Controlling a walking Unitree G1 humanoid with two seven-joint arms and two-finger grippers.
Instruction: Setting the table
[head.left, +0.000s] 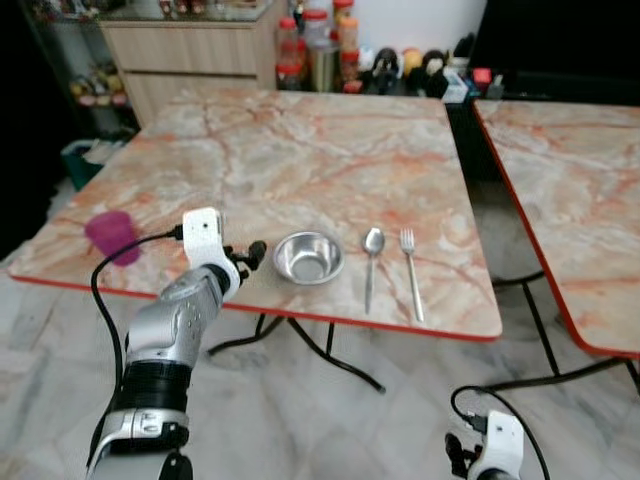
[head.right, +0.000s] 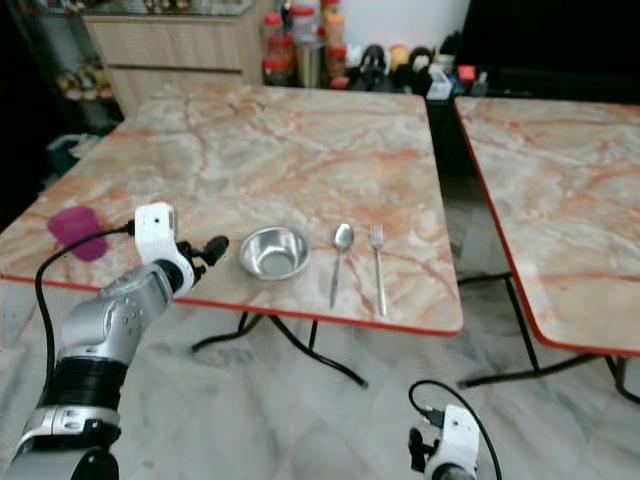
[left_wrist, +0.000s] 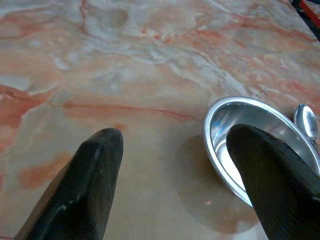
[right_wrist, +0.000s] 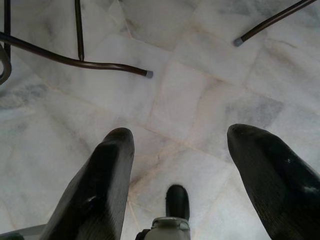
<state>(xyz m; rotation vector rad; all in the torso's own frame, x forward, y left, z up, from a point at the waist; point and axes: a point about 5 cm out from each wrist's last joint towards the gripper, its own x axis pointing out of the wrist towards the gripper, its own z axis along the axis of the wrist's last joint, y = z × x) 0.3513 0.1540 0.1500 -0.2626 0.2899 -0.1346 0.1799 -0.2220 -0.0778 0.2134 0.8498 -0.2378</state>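
- The left claw hovers over the marble surface at lower left of the frame, fingers spread apart and holding nothing — just beside the bowl.
- The spoon and fork lie side by side right of the bowl.
- A purple cup stands at the surface's left edge.
- The right claw hangs open over the floor.

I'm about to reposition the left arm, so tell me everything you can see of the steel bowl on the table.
The steel bowl is small, round, shiny metal, empty and upright. It sits near the front edge of the marble-patterned table, with the spoon beside it on the robot's right, apart from it. The left gripper hovers open just to its left, one finger close to the rim; contact cannot be told.
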